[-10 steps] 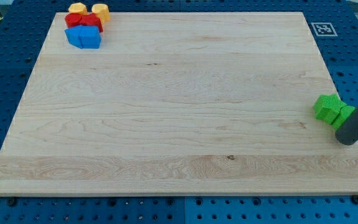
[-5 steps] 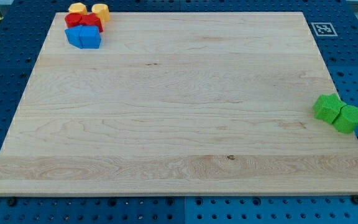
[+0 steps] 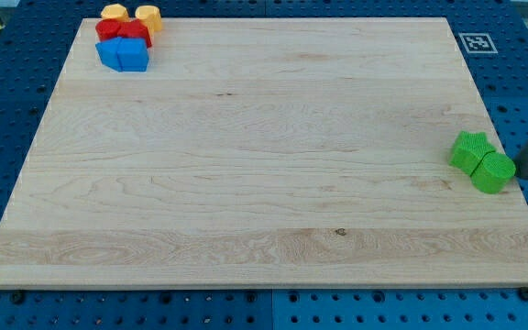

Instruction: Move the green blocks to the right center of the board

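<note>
Two green blocks lie touching near the board's right edge, at mid height. The left one is a green star-like block [image 3: 471, 151]. The right one is a green cylinder [image 3: 494, 171]. My tip [image 3: 527, 173] is the lower end of a dark rod coming in from the view's right edge. It stands just right of the green cylinder, close to it or touching it.
The wooden board [image 3: 264, 147] fills most of the view. At its top left corner sits a cluster: two yellow blocks [image 3: 128, 14], red blocks [image 3: 125, 30] and blue blocks [image 3: 123, 54]. A fiducial tag [image 3: 476, 42] lies off the top right corner.
The rod drew back to the view's right edge, then came back in higher up. The two green blocks have shifted a little to the left and up.
</note>
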Controlling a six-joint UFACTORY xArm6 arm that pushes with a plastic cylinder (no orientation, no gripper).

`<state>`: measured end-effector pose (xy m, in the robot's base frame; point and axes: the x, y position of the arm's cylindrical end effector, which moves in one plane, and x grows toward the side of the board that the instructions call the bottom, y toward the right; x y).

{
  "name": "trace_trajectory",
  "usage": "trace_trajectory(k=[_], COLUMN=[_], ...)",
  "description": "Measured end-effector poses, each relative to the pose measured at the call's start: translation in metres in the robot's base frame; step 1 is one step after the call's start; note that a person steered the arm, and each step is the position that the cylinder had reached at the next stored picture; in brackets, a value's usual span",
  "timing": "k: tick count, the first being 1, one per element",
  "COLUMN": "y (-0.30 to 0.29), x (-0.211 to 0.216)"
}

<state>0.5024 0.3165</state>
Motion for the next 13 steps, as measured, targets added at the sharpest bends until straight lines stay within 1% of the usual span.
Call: trace_trajectory(k=[1, 2, 5, 7, 8, 11, 12, 13], y=[0.022, -0.004, -0.026, -0.045, -0.051, -0.051, -0.04, -0.012], x=[0.046, 0.072, 0.039, 0.037, 0.03, -0.005, 0.002, 0.003])
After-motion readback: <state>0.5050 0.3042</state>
